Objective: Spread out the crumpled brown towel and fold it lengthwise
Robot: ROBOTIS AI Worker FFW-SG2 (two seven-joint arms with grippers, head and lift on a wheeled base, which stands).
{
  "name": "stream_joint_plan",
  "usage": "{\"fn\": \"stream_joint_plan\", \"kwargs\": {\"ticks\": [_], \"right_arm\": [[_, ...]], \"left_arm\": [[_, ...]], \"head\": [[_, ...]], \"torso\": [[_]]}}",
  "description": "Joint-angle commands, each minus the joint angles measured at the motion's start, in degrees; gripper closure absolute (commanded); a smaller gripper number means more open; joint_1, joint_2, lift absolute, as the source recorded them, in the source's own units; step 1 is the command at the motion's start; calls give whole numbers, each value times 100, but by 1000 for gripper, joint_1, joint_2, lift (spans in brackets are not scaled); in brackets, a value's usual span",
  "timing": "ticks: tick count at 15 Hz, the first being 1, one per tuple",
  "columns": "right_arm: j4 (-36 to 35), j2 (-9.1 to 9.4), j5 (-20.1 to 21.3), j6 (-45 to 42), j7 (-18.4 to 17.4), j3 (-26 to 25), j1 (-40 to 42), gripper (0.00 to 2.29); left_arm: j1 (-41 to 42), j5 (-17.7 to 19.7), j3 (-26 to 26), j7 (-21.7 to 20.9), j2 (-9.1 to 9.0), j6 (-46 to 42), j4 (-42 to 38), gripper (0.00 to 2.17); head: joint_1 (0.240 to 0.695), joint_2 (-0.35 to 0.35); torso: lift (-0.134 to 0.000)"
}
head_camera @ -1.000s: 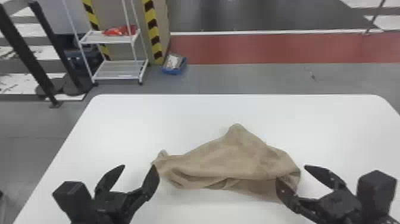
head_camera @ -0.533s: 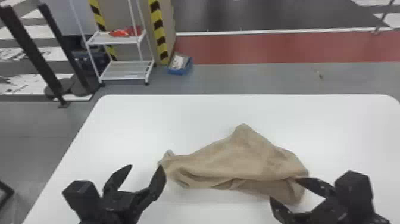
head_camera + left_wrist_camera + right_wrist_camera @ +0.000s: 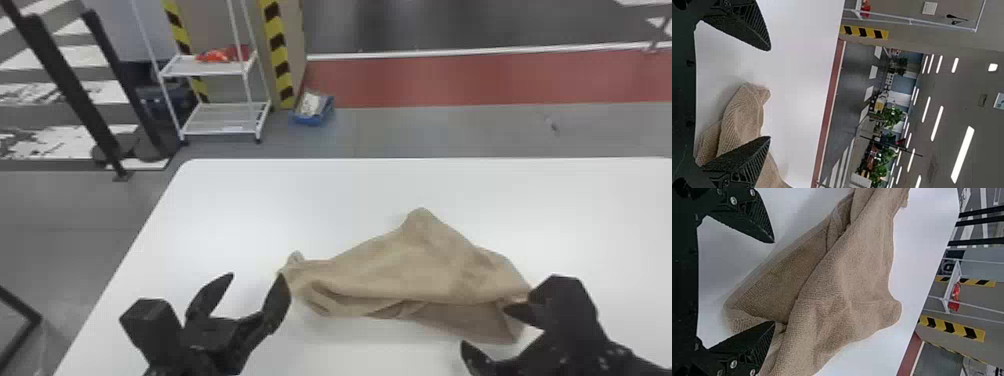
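One crumpled brown terry towel (image 3: pixel 415 270) is spread unevenly across the middle of the smooth white bench (image 3: pixel 250 215), drawn out to a thin tip (image 3: pixel 295 259) at its left end, with a loose flap (image 3: pixel 480 325) folded under along the near right side. The left black two-fingered gripper (image 3: pixel 256 275) is held open and empty beside that tip; the right black two-fingered gripper (image 3: pixel 484 325) is likewise open, with nothing held, at the flap. The step in hand is judged to be the taking of two points from which the cloth can be opened. True corners or hems are best sought, since a pinch on a mid-cloth fold would only carry the bunch along. At the flap, a single layer should be caught low, with the fingertips kept just off the bench. Once both ends are gripped, an even, gentle outward pull is called for, lest one side be dragged askew.
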Motion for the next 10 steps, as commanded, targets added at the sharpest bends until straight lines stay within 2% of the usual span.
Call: {"fn": "stream_joint_plan", "kwargs": {"ticks": [1,2,10], "right_arm": [[25,6,35,97,-7,86,-107,218],[34,6,53,167,2,95,-142,279],[122,14,536,589,169,359,-388,286]], "left_arm": [[0,0,8,-1,-24,0,-10,80],[0,0,8,-1,-24,0,-10,80],[0,0,8,8,-24,0,-1,80]], "head": [[695,127],[695,132],[695,129]], "torso": [[-124],[-124],[-124]]}}
